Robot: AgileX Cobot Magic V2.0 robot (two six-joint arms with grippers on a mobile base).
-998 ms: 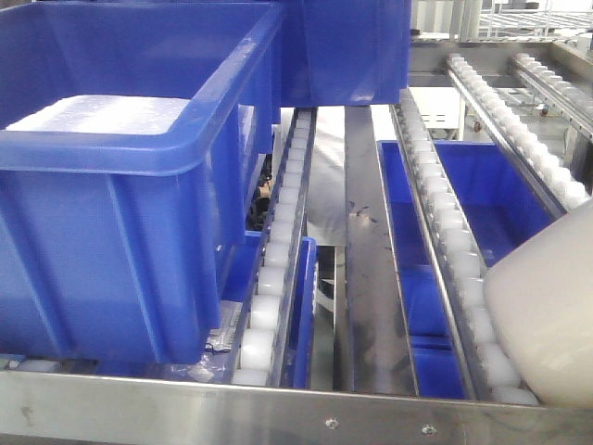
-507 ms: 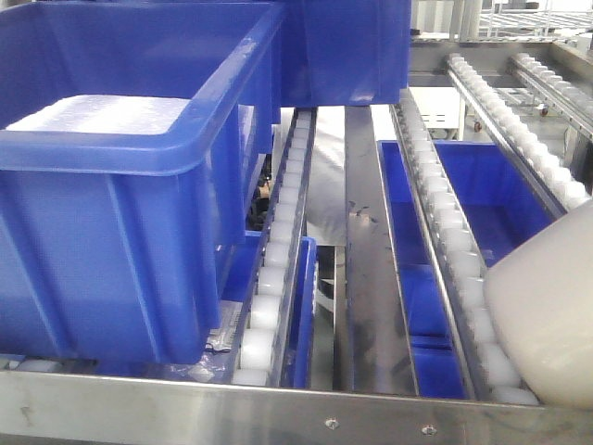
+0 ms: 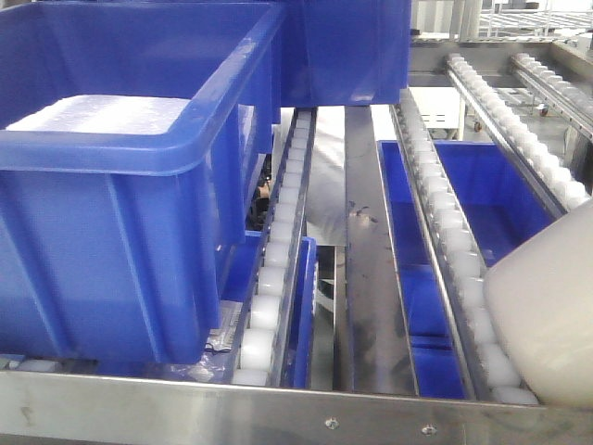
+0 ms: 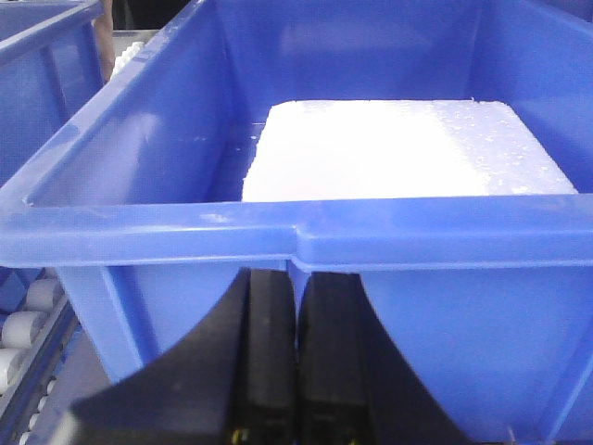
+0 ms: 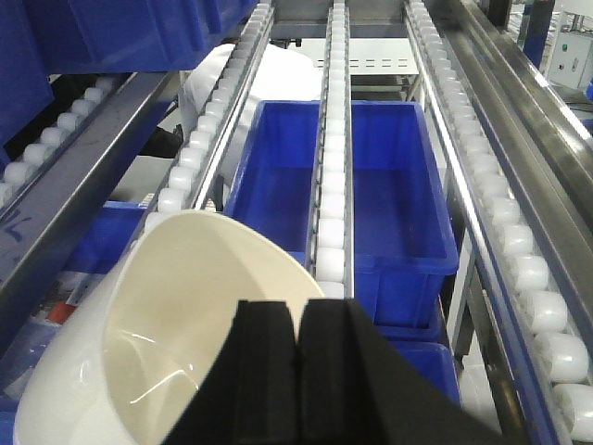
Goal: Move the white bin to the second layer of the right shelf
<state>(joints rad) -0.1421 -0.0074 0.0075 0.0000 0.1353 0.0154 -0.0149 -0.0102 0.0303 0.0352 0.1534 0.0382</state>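
The white bin [image 3: 547, 306] is a smooth cream tub, tilted, at the lower right edge of the front view above the roller tracks [image 3: 445, 232] of the right shelf second layer. A flat steel front rail [image 3: 278, 408] with screws runs along the bottom. In the right wrist view my right gripper [image 5: 298, 311] is shut on the near rim of the white bin [image 5: 157, 315], whose open mouth faces the camera. My left gripper [image 4: 296, 278] is shut on nothing, just in front of a blue crate [image 4: 389, 241] and below its rim.
The big blue crate [image 3: 120, 185] holding a white foam block [image 4: 408, 153] stands on the left rollers, with another blue crate [image 3: 347, 46] behind it. Lower blue crates [image 5: 343, 185] sit beneath the tracks. A flat steel strip [image 3: 366, 260] runs between the roller rows.
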